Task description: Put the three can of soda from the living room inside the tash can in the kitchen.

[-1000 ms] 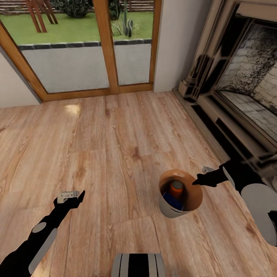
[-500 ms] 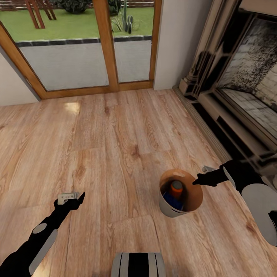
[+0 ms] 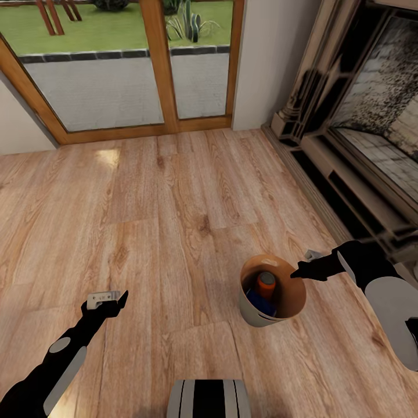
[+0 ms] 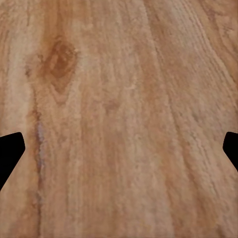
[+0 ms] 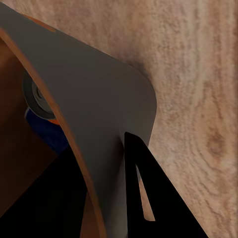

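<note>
Living room, robot on plank floor: tash can [image 3: 288, 299] hides most of its load; orange can [image 3: 266, 284] shows top only, blue can [image 3: 257, 302] partly, third can unaccounted for. Right gripper [image 3: 296, 273] fingertips masked at bin rim; grip state unclear. Left gripper [image 4: 119, 151] fingers [image 4: 10, 151] cut by frame edges. Fireplace [image 3: 371, 128] cropped at right.

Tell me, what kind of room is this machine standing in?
Most likely a living room. It has a light wood plank floor, wood-framed glass doors opening onto a lawn, and a stone-lined fireplace along one wall. A small tan round bin holding drink cans sits on the floor.
</note>
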